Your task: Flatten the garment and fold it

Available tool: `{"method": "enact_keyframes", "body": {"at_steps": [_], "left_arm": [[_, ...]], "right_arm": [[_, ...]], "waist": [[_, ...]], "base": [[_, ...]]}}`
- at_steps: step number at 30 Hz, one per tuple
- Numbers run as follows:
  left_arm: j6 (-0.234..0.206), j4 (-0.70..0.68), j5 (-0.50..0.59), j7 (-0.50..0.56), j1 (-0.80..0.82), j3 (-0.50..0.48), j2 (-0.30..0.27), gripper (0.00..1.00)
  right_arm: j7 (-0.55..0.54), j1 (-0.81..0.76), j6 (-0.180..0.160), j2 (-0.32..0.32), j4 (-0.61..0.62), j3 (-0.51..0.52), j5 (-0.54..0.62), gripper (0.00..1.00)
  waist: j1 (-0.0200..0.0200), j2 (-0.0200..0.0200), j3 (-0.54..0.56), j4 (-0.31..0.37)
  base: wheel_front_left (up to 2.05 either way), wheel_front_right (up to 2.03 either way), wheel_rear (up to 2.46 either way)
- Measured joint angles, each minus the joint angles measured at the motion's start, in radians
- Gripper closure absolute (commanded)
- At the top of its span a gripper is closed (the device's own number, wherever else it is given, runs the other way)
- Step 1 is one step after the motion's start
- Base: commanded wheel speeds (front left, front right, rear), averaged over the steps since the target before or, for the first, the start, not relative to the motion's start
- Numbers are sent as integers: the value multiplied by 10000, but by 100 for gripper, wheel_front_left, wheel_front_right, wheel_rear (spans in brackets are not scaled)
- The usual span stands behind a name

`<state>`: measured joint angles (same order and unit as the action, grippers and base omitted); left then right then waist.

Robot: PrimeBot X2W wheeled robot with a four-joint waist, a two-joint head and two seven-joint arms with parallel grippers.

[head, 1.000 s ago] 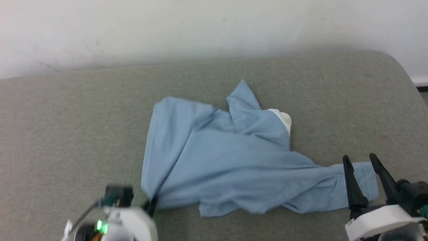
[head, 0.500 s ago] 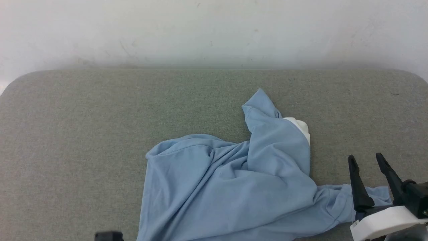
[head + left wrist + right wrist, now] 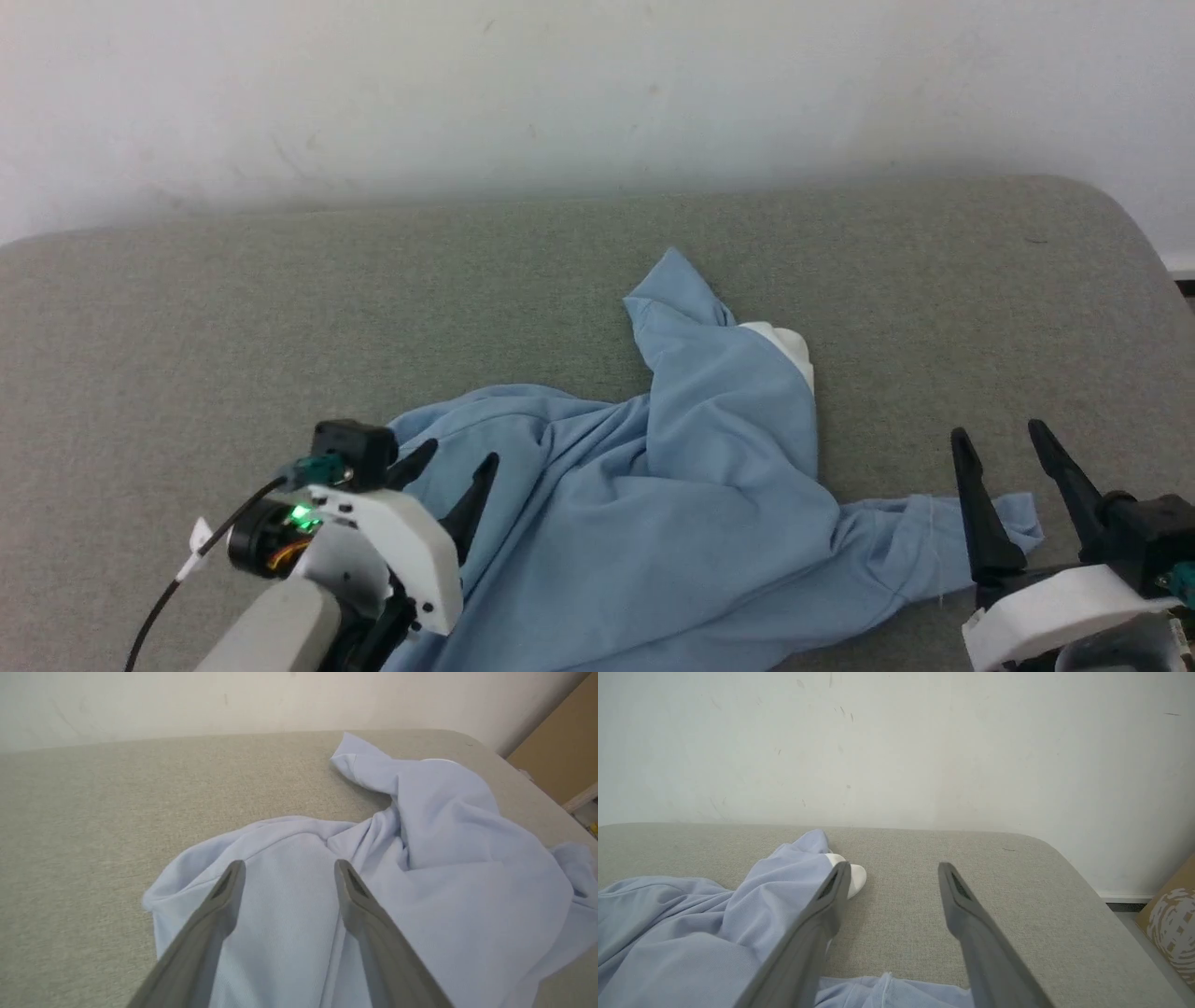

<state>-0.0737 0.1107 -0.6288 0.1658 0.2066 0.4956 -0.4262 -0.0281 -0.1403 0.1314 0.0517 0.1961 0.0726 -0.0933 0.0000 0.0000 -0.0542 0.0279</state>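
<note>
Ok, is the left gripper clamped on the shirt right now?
No, the left gripper is open, its fingers spread over the shirt with no cloth pinched between them.

- Head view: high, facing forward-down onto counter (image 3: 187,308); wall (image 3: 597,84) at 12 o'clock.
- Left wrist view: low, close, along left claw (image 3: 288,868) over garment (image 3: 448,868).
- Right wrist view: low, along right claw (image 3: 894,867) toward wall; shares white collar (image 3: 857,877) with head view.
</note>
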Motion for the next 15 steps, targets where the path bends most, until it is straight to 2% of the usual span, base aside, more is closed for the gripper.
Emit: {"method": "enact_keyframes", "body": {"at_steps": [5,11,15], "left_arm": [[997,1977,61,316,1483,585,550,0],[1360,4349,399,184,3055,917,997,0],[1578,5810,391,1191,3785,1185,1122,0]], "right_arm": [[-17,191,0,2,-6,-86,-59,0],[161,391,0,2,-215,-121,-242,0],[309,501,0,2,-422,-173,-311,0]], "waist": [[1,0,-254,386],[2,0,-714,870],[2,0,-994,1185]], "base": [[0,0,0],[0,0,0],[0,0,0]]}}
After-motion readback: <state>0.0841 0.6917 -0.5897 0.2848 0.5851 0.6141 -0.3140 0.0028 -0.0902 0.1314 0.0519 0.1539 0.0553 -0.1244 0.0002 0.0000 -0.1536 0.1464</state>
